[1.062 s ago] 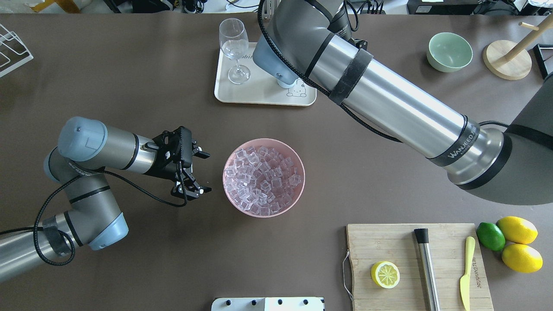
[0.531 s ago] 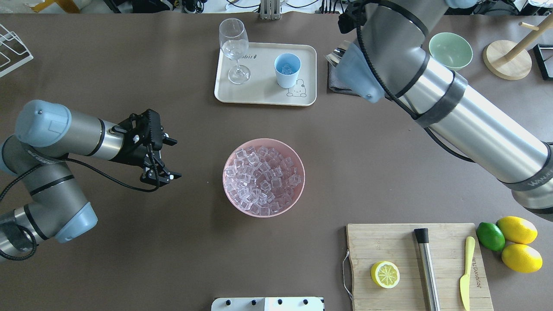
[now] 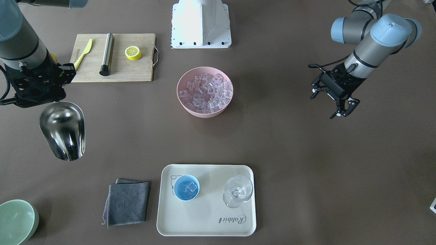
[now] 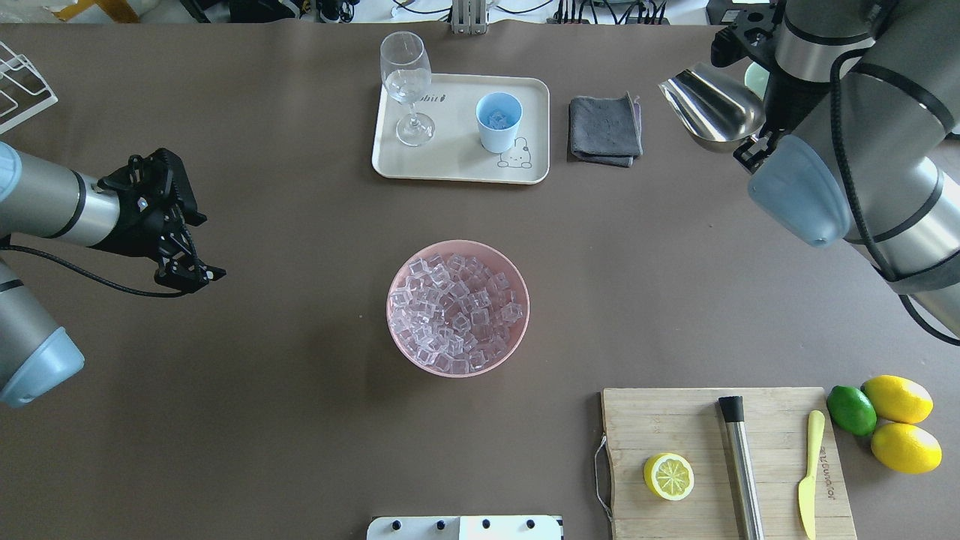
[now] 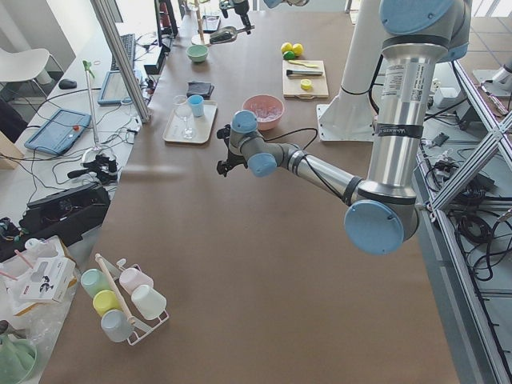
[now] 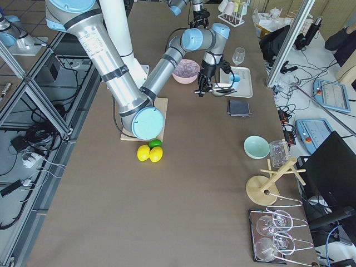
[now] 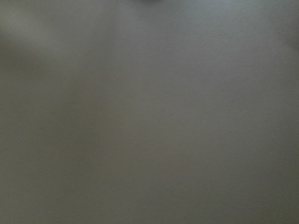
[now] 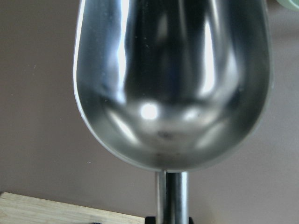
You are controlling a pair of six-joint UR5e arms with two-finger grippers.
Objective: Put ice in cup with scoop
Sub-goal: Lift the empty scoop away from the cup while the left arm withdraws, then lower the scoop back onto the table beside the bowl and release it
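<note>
My brown table (image 4: 262,420) carries a pink bowl (image 4: 389,307) at its middle. Beyond it lies a cream tray (image 4: 457,169), with a grey cloth (image 4: 604,127) just beside. Near me on my right lies a board (image 4: 675,427), with two lemons (image 4: 898,399) and a lime (image 4: 851,409) beside it. A green bowl (image 3: 15,221) sits far right.

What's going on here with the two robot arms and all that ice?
The right end effector holds a steel scoop, empty, above the table. A few ice cubes lie in the blue cup on the tray; many more fill the pink bowl. The left end effector hangs open, holding nothing.
</note>
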